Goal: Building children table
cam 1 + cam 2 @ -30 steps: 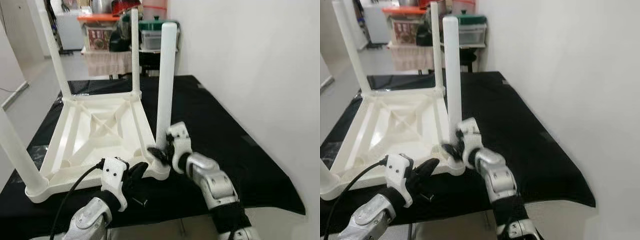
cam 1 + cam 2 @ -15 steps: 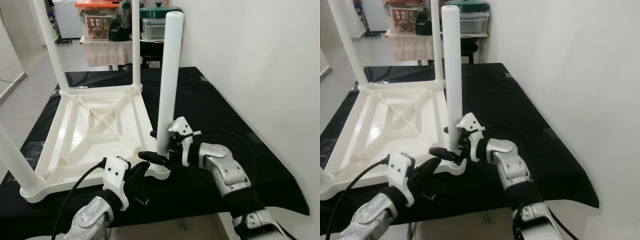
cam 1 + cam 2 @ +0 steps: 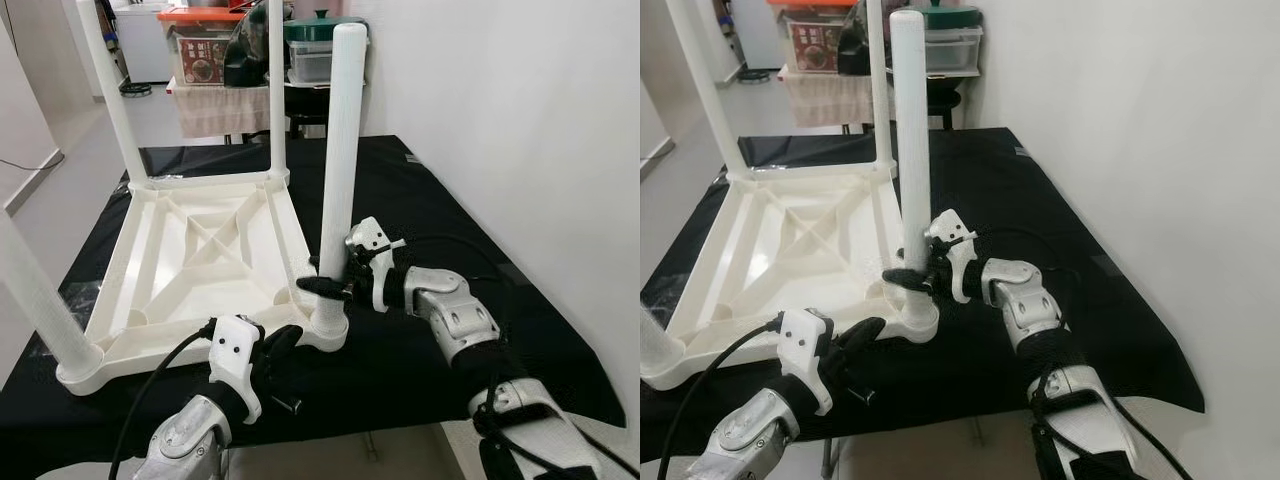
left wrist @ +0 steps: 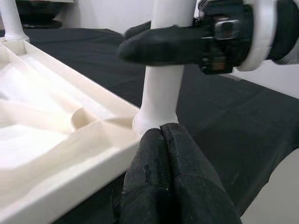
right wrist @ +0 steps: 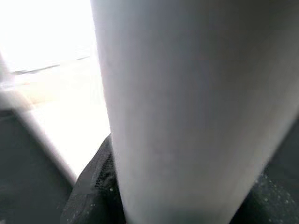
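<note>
A white children's table (image 3: pixel 200 260) lies upside down on a black cloth, with its legs pointing up. My right gripper (image 3: pixel 325 283) is shut on the near right leg (image 3: pixel 340 150) just above its socket. One black finger (image 4: pixel 159 44) crosses the front of that leg (image 4: pixel 161 93). The right wrist view has the leg (image 5: pixel 187 107) pressed close between dark pads. My left gripper (image 3: pixel 280 345) is shut with nothing in it. Its fingertips (image 4: pixel 161 135) touch the table's near corner right below the socket.
Three other white legs stand up: far left (image 3: pixel 110 95), far right (image 3: pixel 277 90), near left (image 3: pixel 35 300). The black cloth (image 3: pixel 430 220) ends at an edge close in front of me. A white wall (image 3: pixel 520 130) runs along the right. Storage bins (image 3: pixel 200 50) stand behind.
My right arm has swung out to the right and its gripper has closed around the leg a little higher up. The left gripper has stayed at the corner. The camera has shifted.
</note>
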Controlling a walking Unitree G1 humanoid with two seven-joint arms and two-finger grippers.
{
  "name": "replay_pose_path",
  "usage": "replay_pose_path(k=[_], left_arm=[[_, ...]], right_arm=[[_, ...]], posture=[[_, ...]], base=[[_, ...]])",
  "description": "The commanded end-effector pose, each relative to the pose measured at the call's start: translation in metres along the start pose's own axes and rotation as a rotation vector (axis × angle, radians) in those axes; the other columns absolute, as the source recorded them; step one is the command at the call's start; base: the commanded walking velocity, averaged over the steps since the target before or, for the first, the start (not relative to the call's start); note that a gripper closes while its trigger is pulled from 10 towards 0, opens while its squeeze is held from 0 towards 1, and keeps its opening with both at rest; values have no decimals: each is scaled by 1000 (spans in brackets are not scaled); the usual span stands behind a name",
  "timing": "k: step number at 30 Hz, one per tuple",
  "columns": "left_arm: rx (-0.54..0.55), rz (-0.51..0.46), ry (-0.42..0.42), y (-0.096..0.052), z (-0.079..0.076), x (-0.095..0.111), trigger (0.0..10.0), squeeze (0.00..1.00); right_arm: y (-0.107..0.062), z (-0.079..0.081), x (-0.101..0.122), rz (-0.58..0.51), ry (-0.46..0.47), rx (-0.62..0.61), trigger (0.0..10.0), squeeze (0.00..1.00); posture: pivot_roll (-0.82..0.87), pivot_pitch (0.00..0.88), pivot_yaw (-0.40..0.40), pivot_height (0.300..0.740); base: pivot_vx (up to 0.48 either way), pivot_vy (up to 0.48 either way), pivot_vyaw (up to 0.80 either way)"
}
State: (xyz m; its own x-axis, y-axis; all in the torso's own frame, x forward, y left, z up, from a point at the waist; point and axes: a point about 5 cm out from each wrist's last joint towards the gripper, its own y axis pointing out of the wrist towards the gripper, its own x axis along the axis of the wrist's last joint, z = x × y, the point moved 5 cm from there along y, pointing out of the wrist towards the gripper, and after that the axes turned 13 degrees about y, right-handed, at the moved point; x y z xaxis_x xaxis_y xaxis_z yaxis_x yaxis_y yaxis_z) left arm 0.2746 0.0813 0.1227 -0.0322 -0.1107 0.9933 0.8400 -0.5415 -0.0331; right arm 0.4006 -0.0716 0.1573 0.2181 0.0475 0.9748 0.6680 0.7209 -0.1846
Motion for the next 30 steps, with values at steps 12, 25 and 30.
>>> replay_pose_path(k=[12, 25, 30], left_arm=[[-8, 18, 8, -2, 3, -5, 10000, 0], [0, 14, 6, -1, 4, -3, 10000, 0], [-1, 13, 4, 0, 4, -3, 10000, 0]], right_arm=[[-8, 8, -55, 0, 139, -411, 0, 0], [4, 42, -20, -58, 110, -59, 10000, 1000], [-5, 57, -1, -27, -11, 252, 10000, 0]], posture=[[-23, 0, -40, 740], [-18, 0, -35, 740], [-15, 0, -38, 740]], base=[[0, 0, 0], [0, 0, 0], [0, 0, 0]])
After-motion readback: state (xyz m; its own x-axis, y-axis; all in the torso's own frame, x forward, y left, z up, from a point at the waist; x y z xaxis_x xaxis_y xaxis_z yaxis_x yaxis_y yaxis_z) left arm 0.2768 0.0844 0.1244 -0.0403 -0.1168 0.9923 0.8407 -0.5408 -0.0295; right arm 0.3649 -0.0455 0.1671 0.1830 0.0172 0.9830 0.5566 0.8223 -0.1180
